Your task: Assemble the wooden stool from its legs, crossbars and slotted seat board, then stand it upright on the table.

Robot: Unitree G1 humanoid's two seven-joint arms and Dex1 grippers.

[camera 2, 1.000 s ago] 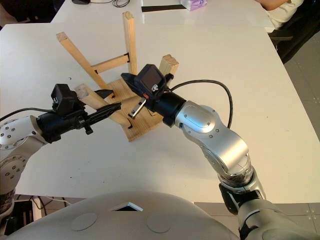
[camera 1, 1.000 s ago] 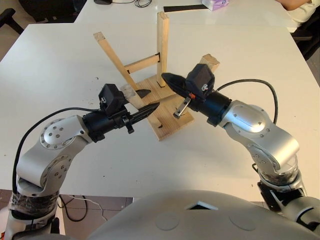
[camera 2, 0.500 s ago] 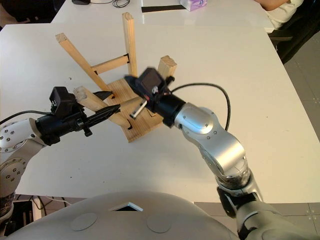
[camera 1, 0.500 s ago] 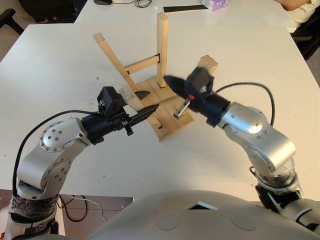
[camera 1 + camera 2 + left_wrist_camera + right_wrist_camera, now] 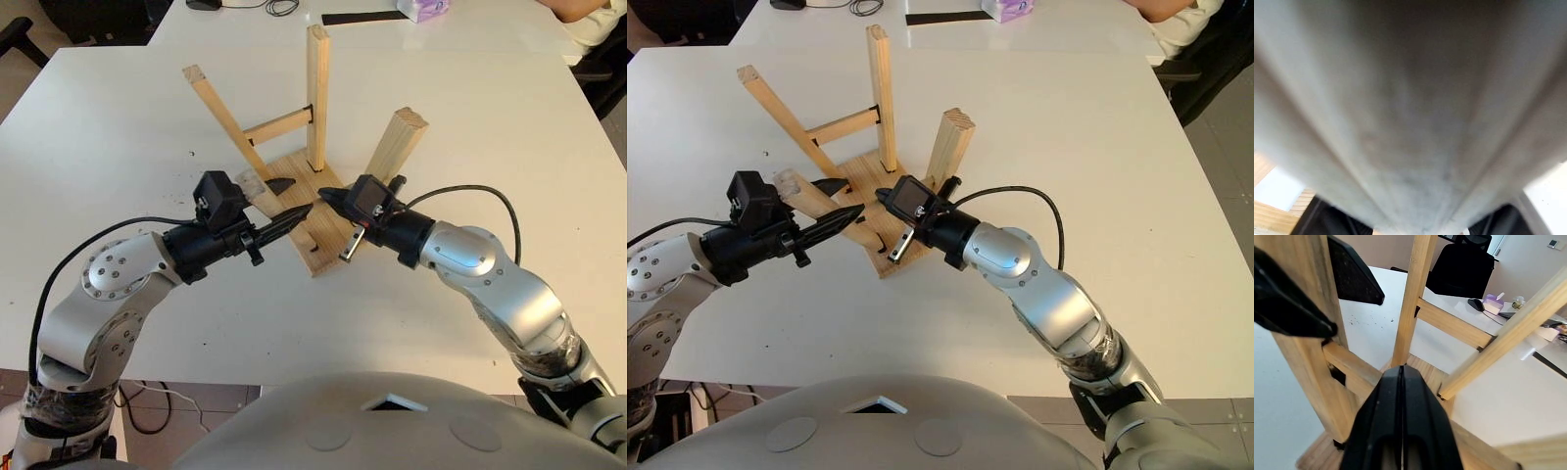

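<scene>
Nearest you, your left gripper [image 5: 299,195] has its fingers [image 5: 290,217] clamped either side of a short near leg [image 5: 251,186] of the stool [image 5: 317,98]. Just beside it, your right gripper [image 5: 322,194] has its fingers [image 5: 1376,431] pressed together on nothing, tip over the seat board [image 5: 328,253]. Beyond, the stool sits upside down on the table [image 5: 490,117], with a crossbar [image 5: 279,124] joining the two far legs.

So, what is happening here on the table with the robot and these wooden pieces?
The robot is assembling a light wooden stool. It lies upside down on the white table, with its slotted seat board flat and four legs pointing up. The left tool grips the near leg on the robot's left. The right tool, closed and empty, sits low between the legs. The stool is not yet upright.
</scene>
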